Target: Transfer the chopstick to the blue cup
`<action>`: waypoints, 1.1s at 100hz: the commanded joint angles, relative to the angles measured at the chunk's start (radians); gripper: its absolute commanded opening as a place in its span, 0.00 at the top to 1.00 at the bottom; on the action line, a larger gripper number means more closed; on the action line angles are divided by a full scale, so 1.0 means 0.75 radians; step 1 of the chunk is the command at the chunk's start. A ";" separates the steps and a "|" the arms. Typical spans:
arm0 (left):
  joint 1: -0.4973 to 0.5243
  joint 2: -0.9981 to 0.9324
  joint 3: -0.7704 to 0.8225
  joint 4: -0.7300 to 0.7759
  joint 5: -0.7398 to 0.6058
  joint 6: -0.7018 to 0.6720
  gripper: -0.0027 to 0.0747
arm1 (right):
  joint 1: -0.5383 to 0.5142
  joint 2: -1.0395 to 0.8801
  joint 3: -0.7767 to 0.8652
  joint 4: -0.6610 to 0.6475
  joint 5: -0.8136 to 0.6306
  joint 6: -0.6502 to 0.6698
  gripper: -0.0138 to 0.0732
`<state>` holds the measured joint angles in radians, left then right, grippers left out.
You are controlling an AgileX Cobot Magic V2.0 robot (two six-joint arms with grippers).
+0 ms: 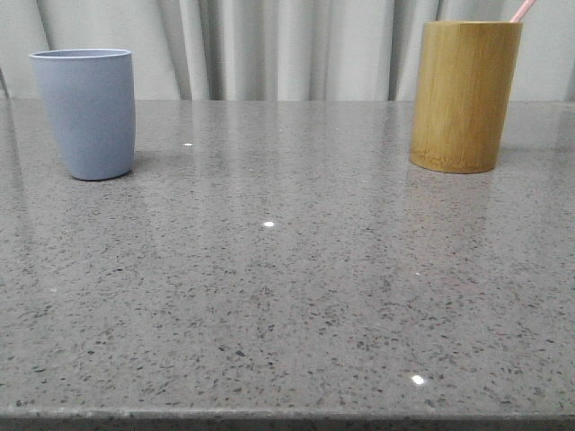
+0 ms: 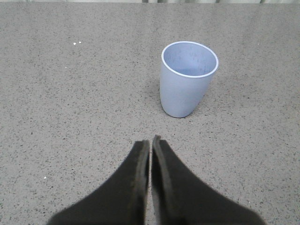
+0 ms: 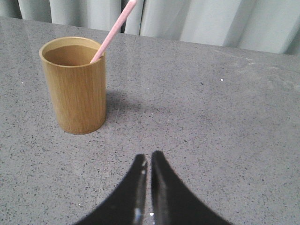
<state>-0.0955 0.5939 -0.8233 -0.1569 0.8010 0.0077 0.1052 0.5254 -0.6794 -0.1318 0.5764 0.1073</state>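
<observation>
The blue cup (image 1: 84, 113) stands upright at the far left of the table; the left wrist view looks down into the cup (image 2: 187, 78), which holds nothing. A pale pink chopstick (image 3: 114, 30) leans out of the bamboo holder (image 3: 76, 86) at the far right, and only its tip (image 1: 523, 10) shows in the front view. My left gripper (image 2: 150, 141) is shut and holds nothing, a short way back from the blue cup. My right gripper (image 3: 149, 157) is shut and holds nothing, back from the bamboo holder (image 1: 464, 95). Neither arm shows in the front view.
The grey speckled table (image 1: 287, 296) runs to a near edge at the bottom of the front view. Pale curtains (image 1: 287, 45) hang behind the far edge.
</observation>
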 commanded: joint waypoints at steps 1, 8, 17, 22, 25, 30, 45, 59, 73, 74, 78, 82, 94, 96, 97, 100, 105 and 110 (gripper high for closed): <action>0.005 0.013 -0.044 -0.032 -0.076 -0.010 0.82 | -0.007 0.013 -0.049 -0.005 -0.109 0.005 0.54; 0.005 0.013 -0.044 -0.042 -0.062 -0.010 0.65 | -0.007 0.013 -0.049 -0.005 -0.109 0.005 0.36; 0.005 0.013 -0.044 -0.042 -0.042 -0.010 0.40 | -0.007 0.013 -0.049 -0.005 -0.113 0.005 0.21; 0.005 0.013 -0.044 -0.042 -0.047 -0.010 0.22 | -0.007 0.013 -0.049 -0.005 -0.117 0.005 0.19; 0.005 0.013 -0.044 -0.042 -0.056 -0.010 0.17 | -0.007 0.013 -0.049 -0.005 -0.118 0.005 0.19; 0.005 0.013 -0.044 -0.045 -0.069 -0.010 0.08 | -0.007 0.013 -0.049 -0.005 -0.119 0.005 0.20; 0.005 0.013 -0.044 -0.089 -0.059 -0.010 0.10 | -0.007 0.013 -0.049 -0.003 -0.119 0.005 0.20; 0.005 0.013 -0.044 -0.089 -0.038 -0.010 0.18 | -0.007 0.013 -0.049 -0.003 -0.119 0.005 0.20; 0.005 0.013 -0.044 -0.089 -0.065 -0.010 0.20 | -0.007 0.013 -0.049 -0.003 -0.119 0.005 0.20; 0.005 0.014 -0.044 -0.089 -0.072 -0.010 0.20 | -0.007 0.013 -0.049 -0.003 -0.119 0.005 0.20; 0.005 0.016 -0.044 -0.089 -0.105 -0.010 0.20 | -0.007 0.013 -0.049 -0.003 -0.119 0.005 0.20; 0.005 0.022 -0.044 -0.089 -0.135 -0.010 0.20 | -0.007 0.013 -0.049 -0.003 -0.119 0.005 0.20; 0.005 0.107 -0.092 -0.089 -0.197 -0.010 0.20 | -0.007 0.013 -0.049 -0.003 -0.119 0.005 0.20; 0.005 0.132 -0.109 -0.089 -0.200 -0.010 0.20 | -0.007 0.013 -0.049 -0.003 -0.119 0.005 0.20; 0.005 0.150 -0.122 -0.089 -0.200 -0.010 0.20 | -0.007 0.013 -0.049 -0.003 -0.119 0.005 0.20; 0.005 0.189 -0.152 -0.089 -0.197 -0.010 0.20 | -0.007 0.013 -0.049 -0.003 -0.119 0.005 0.20; 0.005 0.265 -0.211 -0.089 -0.188 -0.010 0.20 | -0.007 0.013 -0.049 -0.003 -0.119 0.005 0.20; 0.005 0.340 -0.277 -0.089 -0.178 -0.010 0.20 | -0.007 0.013 -0.049 -0.003 -0.119 0.005 0.20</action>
<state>-0.0955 0.7681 -0.9363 -0.2037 0.7458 0.0077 0.1052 0.5254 -0.6794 -0.1305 0.5677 0.1078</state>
